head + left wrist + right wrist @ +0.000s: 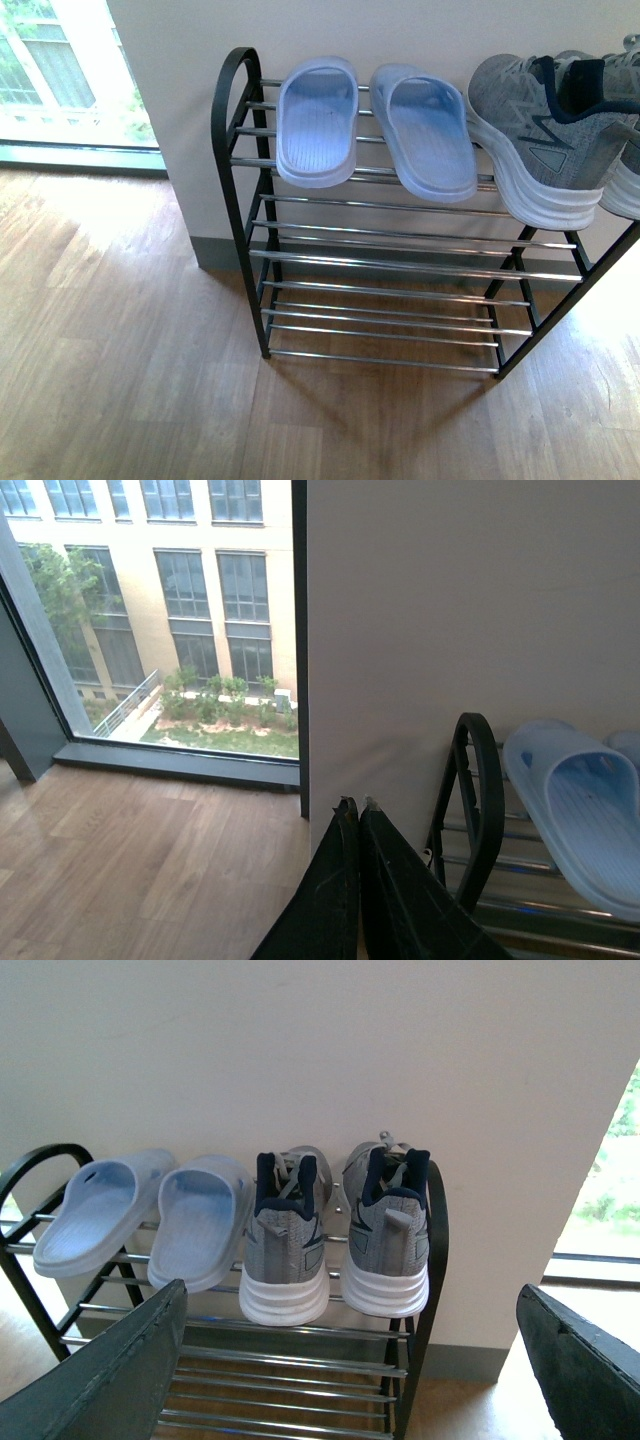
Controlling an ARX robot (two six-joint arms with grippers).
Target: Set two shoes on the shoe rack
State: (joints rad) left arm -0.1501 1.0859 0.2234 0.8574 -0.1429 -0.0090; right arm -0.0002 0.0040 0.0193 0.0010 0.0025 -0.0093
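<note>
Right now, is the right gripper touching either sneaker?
Apart. The right wrist view shows the right gripper open, its fingers low at the frame edges, while both grey sneakers sit on the shoe rack top tier beyond, clear space between.

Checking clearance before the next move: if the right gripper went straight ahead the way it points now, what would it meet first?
Probably the grey sneakers on the shoe rack's top tier, which sit between the open right gripper's fingers; depth is unclear.
</note>
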